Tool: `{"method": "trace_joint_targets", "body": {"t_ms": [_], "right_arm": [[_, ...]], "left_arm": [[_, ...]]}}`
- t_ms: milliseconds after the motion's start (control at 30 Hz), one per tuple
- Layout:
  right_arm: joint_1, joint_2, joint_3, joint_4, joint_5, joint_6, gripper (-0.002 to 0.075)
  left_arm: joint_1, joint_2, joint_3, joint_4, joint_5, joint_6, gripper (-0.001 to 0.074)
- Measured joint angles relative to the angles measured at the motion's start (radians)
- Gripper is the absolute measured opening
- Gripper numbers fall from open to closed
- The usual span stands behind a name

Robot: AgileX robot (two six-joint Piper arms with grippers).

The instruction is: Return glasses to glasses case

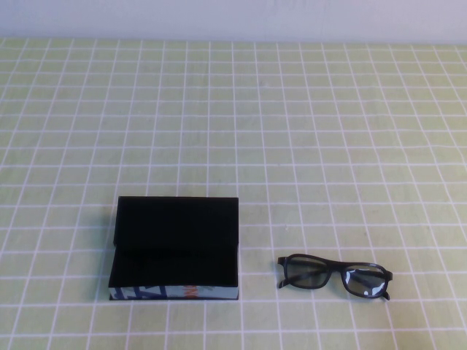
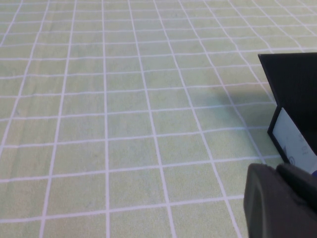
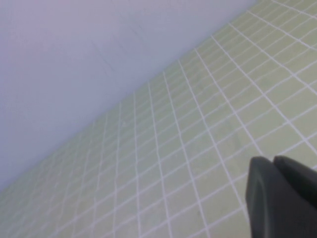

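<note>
High view: green checked tablecloth (image 1: 306, 131) across everything, no arm in frame. Glasses case (image 1: 175, 248) lying open on the robot's left, lid tipped back, black lining bare, patterned front edge nearest the robot. Glasses (image 1: 334, 275) well apart to its right, folded flat on the cloth, outside the case.

Step in hand, by judgement: first reach just begun. Best done from above at the bridge or one lens rim, pinching the frame rather than the lenses, then lowering level into the lining.

Left gripper (image 2: 280, 201) just beside the case's side wall, touching nothing; opening not discernible. Right gripper (image 3: 282, 196) over bare cloth, glasses nowhere in its view, fingers shut and holding nothing.
</note>
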Motion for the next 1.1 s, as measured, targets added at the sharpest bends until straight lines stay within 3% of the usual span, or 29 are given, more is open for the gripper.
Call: {"method": "trace_joint_targets", "body": {"t_ms": [467, 700, 900, 1100], "right_arm": [[0.000, 0.000, 0.000, 0.242, -0.032, 0.000, -0.0011], [0.000, 0.060, -0.164, 0.259, 0.312, -0.082, -0.0011], [0.000, 0.357, -0.415, 0.195, 0.665, -0.266, -0.0011], [0.000, 0.686, -0.618, 0.081, 0.858, -0.401, -0.0011]], "left_arm": [[0.000, 0.000, 0.000, 0.000, 0.000, 0.000, -0.0004], [0.000, 0.000, 0.000, 0.000, 0.000, 0.000, -0.0004], [0.000, 0.000, 0.000, 0.000, 0.000, 0.000, -0.0004], [0.000, 0.000, 0.000, 0.000, 0.000, 0.000, -0.0004]]}}
